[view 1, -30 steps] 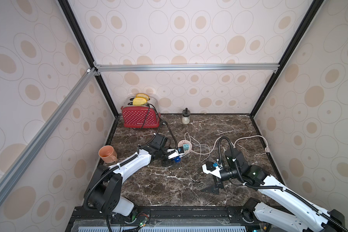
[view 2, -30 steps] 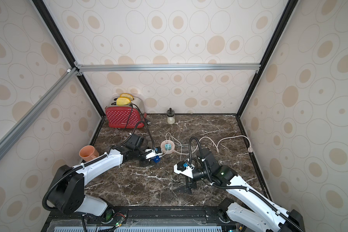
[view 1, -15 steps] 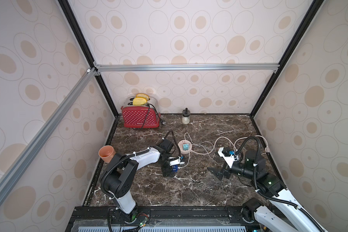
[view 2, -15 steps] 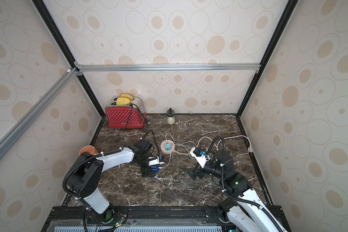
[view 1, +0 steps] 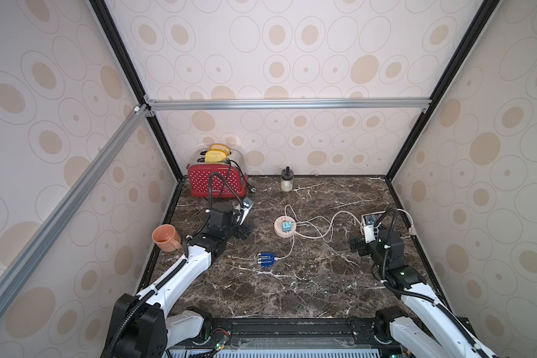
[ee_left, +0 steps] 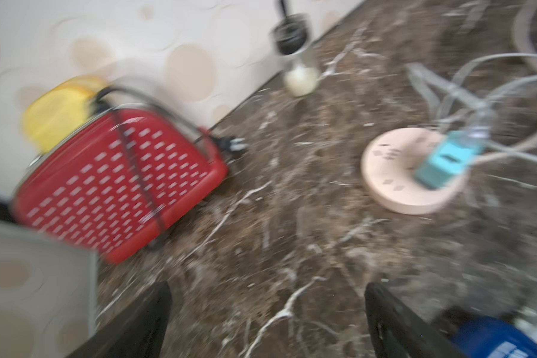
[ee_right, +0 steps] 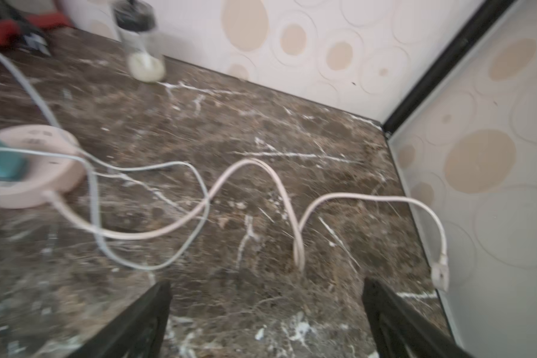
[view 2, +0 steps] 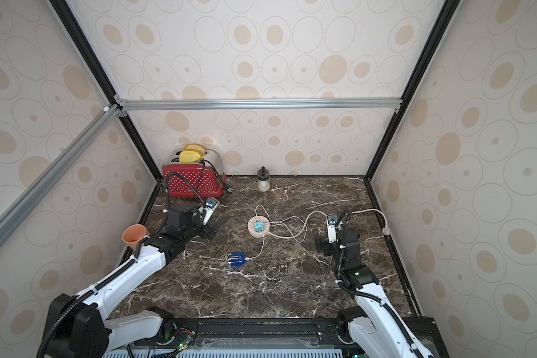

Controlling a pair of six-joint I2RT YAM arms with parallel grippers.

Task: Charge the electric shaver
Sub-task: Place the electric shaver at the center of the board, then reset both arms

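**electric shaver (view 1: 265, 259) down on worktop (view 1: 295, 297), nothing gripped**

electric shaver lies flat, front of centre, near the pink socket hub (view 1: 278, 232). thin white cable (view 1: 291, 248) runs from its end toward the teal adapter (view 1: 286, 226) on the hub. left end effector (ee_left: 265, 294): jaws wide apart, nothing between them. right end effector (ee_right: 265, 291): same, well apart from the shaver.

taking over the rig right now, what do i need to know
Left tool: open, empty, near the red toaster.
Right tool: open, empty, near the right wall.
Electric shaver lies on the marble table, clear of both tools; a white cable runs from its end to the teal adapter on the pink socket hub.
Done: shaver looks plugged in.
To do: confirm the connector is seated.
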